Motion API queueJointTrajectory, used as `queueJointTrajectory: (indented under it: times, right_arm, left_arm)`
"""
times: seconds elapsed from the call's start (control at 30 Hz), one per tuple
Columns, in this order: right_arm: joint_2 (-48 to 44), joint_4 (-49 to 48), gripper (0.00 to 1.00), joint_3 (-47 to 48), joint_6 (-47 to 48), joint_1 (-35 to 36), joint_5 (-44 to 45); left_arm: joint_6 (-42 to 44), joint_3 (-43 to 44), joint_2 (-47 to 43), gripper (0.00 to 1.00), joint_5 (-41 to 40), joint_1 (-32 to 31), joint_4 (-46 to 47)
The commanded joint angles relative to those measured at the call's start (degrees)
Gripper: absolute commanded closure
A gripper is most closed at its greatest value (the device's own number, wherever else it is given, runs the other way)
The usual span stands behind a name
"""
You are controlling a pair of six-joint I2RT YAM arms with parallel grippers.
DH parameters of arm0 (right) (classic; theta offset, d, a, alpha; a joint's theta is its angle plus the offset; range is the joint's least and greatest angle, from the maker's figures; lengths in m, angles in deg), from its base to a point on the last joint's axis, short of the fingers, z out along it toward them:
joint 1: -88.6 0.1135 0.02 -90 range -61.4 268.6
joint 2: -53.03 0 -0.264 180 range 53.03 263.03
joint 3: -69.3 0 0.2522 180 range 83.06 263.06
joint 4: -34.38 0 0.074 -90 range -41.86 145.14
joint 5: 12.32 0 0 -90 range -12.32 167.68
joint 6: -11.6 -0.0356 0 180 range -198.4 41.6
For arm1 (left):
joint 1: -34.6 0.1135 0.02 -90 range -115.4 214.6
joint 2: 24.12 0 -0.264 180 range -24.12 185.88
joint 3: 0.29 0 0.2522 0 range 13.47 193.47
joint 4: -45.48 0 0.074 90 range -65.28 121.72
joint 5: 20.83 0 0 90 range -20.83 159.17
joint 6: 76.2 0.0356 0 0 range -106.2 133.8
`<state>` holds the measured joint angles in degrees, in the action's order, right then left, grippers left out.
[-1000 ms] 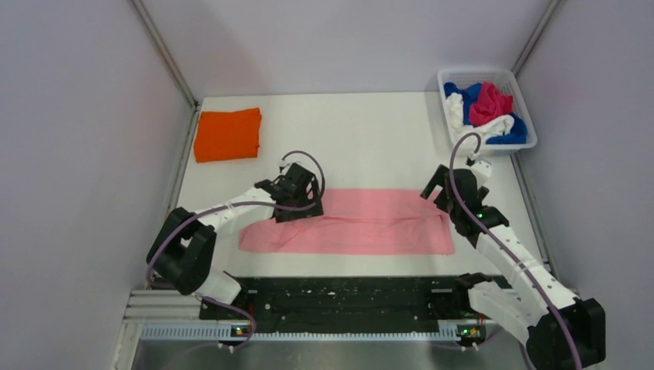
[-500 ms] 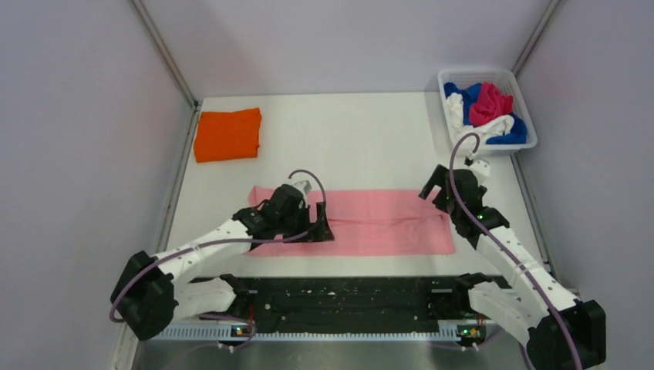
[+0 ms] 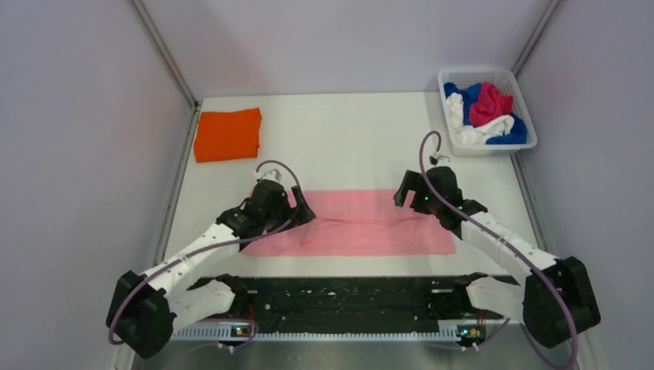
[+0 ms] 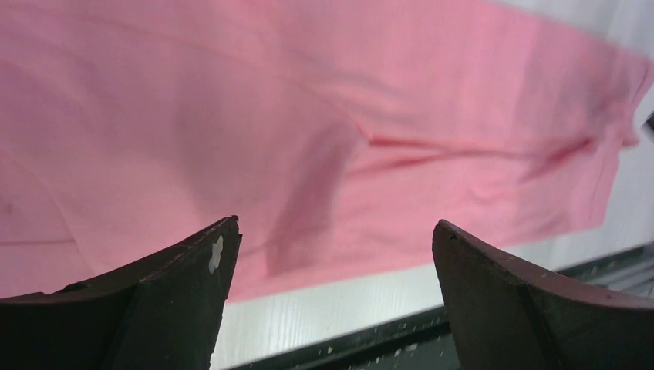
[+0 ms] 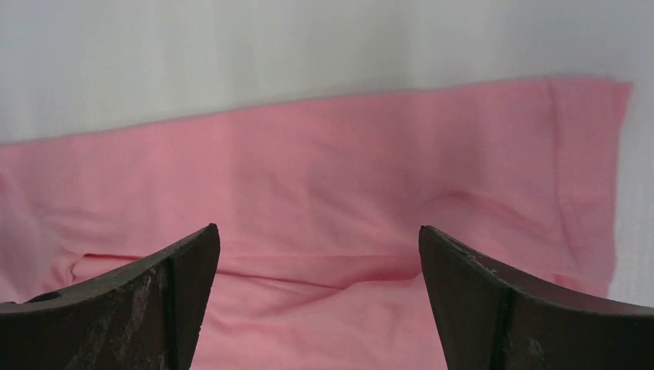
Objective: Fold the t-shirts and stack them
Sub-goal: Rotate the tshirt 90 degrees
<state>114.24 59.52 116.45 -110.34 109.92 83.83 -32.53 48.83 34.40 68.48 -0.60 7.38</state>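
The light pink t-shirt (image 3: 362, 223) lies flat on the table as a long folded strip; it also fills the left wrist view (image 4: 308, 116) and the right wrist view (image 5: 324, 193). My left gripper (image 3: 302, 213) is open and empty above the strip's left part. My right gripper (image 3: 402, 193) is open and empty above the strip's upper right part. A folded bright orange t-shirt (image 3: 227, 134) lies at the far left. Blue, white and magenta t-shirts (image 3: 486, 112) are bundled in the basket.
A white basket (image 3: 447, 80) stands at the far right corner. A black rail (image 3: 339, 297) runs along the near table edge, also seen in the left wrist view (image 4: 355, 351). Grey walls close in the table on three sides.
My left gripper has risen a little over the strip's left part; the left end now lies flat. My right gripper has moved left over the strip.
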Motion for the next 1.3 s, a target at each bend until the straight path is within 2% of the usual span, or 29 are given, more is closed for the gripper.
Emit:
queueJointTrajectory:
  times: [0.0,0.1,0.23,0.37,0.47,0.57,0.63,0.7,0.77,0.83,0.97,1.03,1.07,1.17,1.27]
  right_arm:
    - [6.81,-5.34,0.01,1.37,0.81,3.52,-3.56]
    - [11.25,-7.33,0.01,1.89,0.5,5.48,-3.44]
    - [15.62,-6.0,0.01,3.04,0.5,6.51,-2.84]
    - [16.81,-4.36,0.01,2.47,-0.68,7.95,-2.81]
    - [16.35,-0.86,0.01,2.11,-3.03,10.08,-1.76]
    - [15.12,2.95,0.01,1.4,-3.93,13.44,-2.07]
    - [13.68,4.11,0.01,0.49,-4.7,16.54,-5.44]
    - [12.72,3.04,0.01,-0.66,-5.9,20.09,-10.76]
    - [13.04,-0.11,0.01,-1.05,-7.48,23.66,-15.4]
    - [15.18,-2.83,0.01,0.02,-7.73,27.43,-18.37]
    - [23.02,-7.46,0.01,6.28,-5.09,33.06,-22.83]
    - [26.66,-7.52,0.01,9.87,-3.45,33.53,-24.59]
    - [27.81,-6.25,0.01,11.59,-2.69,33.59,-23.94]
    - [28.06,-1.93,0.01,14.57,-0.81,33.61,-19.16]
    - [25.76,-0.07,0.01,14.43,-0.59,33.61,-18.23]
  left_arm:
    - [-4.86,-1.07,4.07,0.01,-1.15,8.54,10.45]
    - [-7.48,0.39,12.58,0.01,-1.75,12.11,12.71]
    - [-7.15,5.38,23.84,0.01,-3.91,13.15,12.76]
    - [-7.18,14.59,35.77,0.01,-6.65,14.86,9.23]
    - [-9.92,21.19,43.75,0.01,-9.02,15.37,9.86]
    - [-11.85,29.13,52.29,0.01,-4.36,15.44,13.1]
    - [-12.14,37.14,58.65,0.01,-0.27,15.42,13.98]
    - [-12.51,49.69,66.44,0.01,4.99,15.36,13.57]
    - [-15.37,60.83,74.8,0.01,11.84,15.31,13.07]
    - [-20.14,69.45,82.93,0.01,19.08,14.69,17.5]
    - [-26.74,88.26,97.62,0.01,24.82,11.83,24.88]
    - [-28.15,99.77,104.03,0.01,24.81,10.4,22.21]
    - [-28.63,102.66,105.7,0.01,23.92,9.74,22.09]
    - [-29.85,101.4,105.36,0.01,18.98,10.07,23.08]
    - [-29.22,99.76,104.29,0.01,17.04,11.39,22.61]
